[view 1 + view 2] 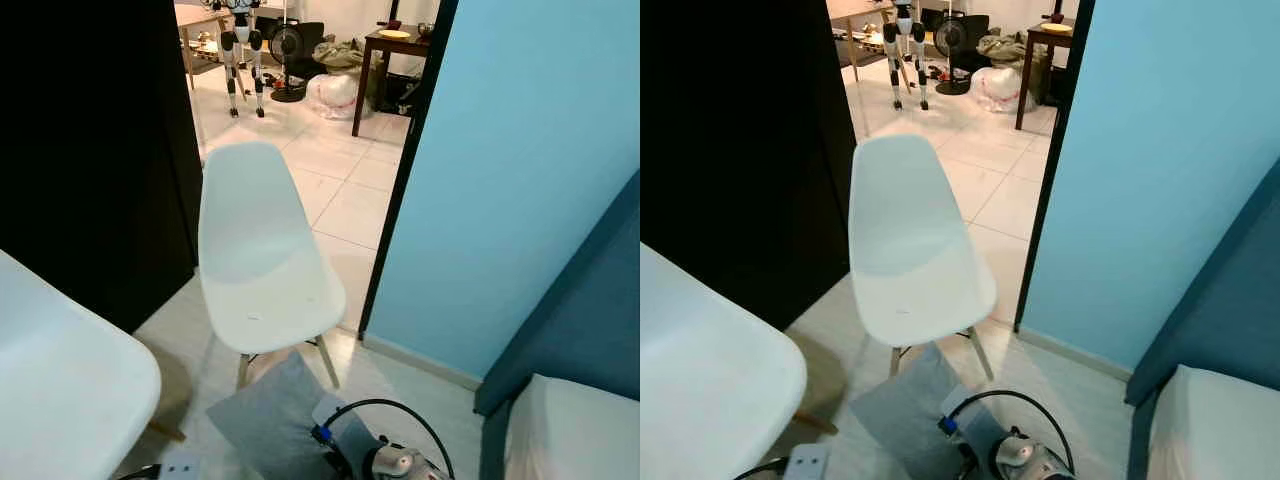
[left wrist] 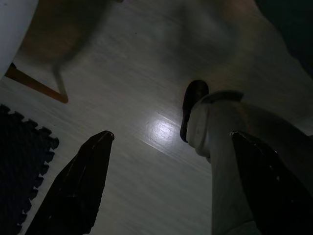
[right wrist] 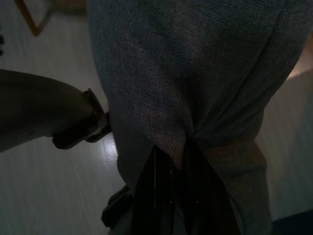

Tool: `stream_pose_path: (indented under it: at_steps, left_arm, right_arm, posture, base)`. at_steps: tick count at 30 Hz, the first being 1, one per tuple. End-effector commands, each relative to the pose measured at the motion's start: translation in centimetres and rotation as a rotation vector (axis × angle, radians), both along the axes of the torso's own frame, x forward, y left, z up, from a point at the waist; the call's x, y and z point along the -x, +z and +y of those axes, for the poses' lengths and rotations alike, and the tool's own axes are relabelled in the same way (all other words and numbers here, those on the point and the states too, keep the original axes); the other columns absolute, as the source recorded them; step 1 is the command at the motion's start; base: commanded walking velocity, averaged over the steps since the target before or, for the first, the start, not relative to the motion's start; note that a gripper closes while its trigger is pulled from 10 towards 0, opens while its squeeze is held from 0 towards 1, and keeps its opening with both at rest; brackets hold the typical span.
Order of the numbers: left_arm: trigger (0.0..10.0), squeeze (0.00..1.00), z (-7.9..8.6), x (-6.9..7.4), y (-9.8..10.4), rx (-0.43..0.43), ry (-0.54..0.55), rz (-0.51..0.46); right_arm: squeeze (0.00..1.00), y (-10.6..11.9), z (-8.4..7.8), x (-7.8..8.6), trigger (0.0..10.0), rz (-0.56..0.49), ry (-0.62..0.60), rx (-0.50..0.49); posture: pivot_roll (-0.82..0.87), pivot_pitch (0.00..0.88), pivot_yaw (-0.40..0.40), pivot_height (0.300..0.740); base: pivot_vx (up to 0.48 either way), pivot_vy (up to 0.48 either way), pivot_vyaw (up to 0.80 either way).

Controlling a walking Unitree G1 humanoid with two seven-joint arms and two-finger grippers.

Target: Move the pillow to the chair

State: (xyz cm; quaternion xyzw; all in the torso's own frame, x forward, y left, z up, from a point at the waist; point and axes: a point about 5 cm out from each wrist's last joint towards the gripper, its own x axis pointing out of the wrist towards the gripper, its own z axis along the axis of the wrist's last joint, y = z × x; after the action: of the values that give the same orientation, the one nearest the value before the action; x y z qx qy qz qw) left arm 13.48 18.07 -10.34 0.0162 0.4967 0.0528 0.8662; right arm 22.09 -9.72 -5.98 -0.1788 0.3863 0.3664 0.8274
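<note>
Clearly the grey fabric pillow (image 3: 195, 73) is soft and light, bunching where the right end effector (image 3: 181, 147) pinches a fold, so a deeper bite would hold better. It hangs low at 6 o'clock before the white chair (image 1: 265, 270). The left end effector (image 2: 171, 142) hangs spread, idle.

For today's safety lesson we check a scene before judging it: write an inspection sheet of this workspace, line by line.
Surface: pale floor, seat of the white chair bare.
Job's things: grey pillow hangs low in front of the chair, not yet on it.
Clutter: second white chair at the robot's left.
Grippers: right tool shut, pinching the pillow's cloth; left tool open, idle above the floor.
Cables: black cable looped over the right arm.
Surroundings: blue wall, doorway to a tiled room with a standing fan.
</note>
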Motion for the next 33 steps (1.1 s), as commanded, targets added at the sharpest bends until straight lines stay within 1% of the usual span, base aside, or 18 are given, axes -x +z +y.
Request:
stream_pose_path:
  at_steps: [1, 5, 11, 12, 13, 15, 17, 26, 33]
  left_arm:
    - [10.0, 0.00, 0.0, 0.4, -0.2, -0.002, -0.023, 0.030]
    - [10.0, 0.00, 0.1, 0.5, -0.2, -0.001, -0.015, 0.031]
    - [10.0, 0.00, 0.2, 0.8, -0.3, 0.004, 0.010, 0.035]
    - [10.0, 0.00, 0.2, 0.9, -0.3, 0.000, 0.018, 0.039]
    - [10.0, 0.00, 0.2, 1.0, -0.3, -0.001, 0.020, 0.040]
    - [10.0, 0.00, 0.1, 1.0, -0.4, 0.004, 0.025, 0.039]
    - [10.0, 0.00, 0.1, 1.0, -0.3, 0.007, 0.026, 0.036]
    - [10.0, 0.00, 0.1, 0.7, -0.3, 0.006, 0.025, 0.029]
    - [10.0, 0.00, -0.1, 0.5, -0.2, 0.013, 0.013, 0.025]
  right_arm:
    - [0.00, 0.7, 0.4, -0.9, 10.0, -0.056, 0.037, -0.005]
    - [0.00, 0.7, 0.3, -0.8, 10.0, -0.062, 0.058, 0.006]
    - [0.00, 0.9, 0.6, -1.1, 10.0, -0.069, 0.047, -0.016]
    - [0.00, 1.1, 1.0, -1.2, 10.0, -0.070, 0.084, -0.029]
    - [0.00, 1.1, 1.1, -1.2, 10.0, -0.070, 0.095, -0.031]
    - [0.00, 1.2, 1.2, -1.2, 10.0, -0.080, 0.139, -0.025]
    - [0.00, 1.3, 1.4, -1.3, 10.0, -0.088, 0.158, -0.025]
    - [0.00, 1.7, 1.7, -1.7, 10.0, -0.102, 0.183, -0.027]
    - [0.00, 1.9, 1.8, -1.9, 10.0, -0.127, 0.214, -0.010]
  posture:
    - [0.02, 0.000, -0.074, 0.740]
    - [0.02, 0.000, -0.069, 0.740]
    - [0.01, 0.000, -0.062, 0.740]
    - [0.01, 0.000, -0.060, 0.740]
    - [0.01, 0.000, -0.060, 0.740]
    - [0.01, 0.000, -0.061, 0.740]
    - [0.01, 0.000, -0.064, 0.740]
    - [0.01, 0.000, -0.059, 0.740]
    - [0.00, 0.002, -0.059, 0.740]
  base:
    - [0.000, -0.398, 0.00]
    - [0.000, -0.401, 0.00]
    - [0.000, -0.361, 0.00]
    - [0.000, 0.000, 0.00]
    - [0.000, 0.000, 0.00]
    - [0.000, 0.000, 0.77]
    - [0.000, 0.000, 0.77]
    - [0.000, 0.000, 0.77]
    - [0.000, 0.000, 0.77]
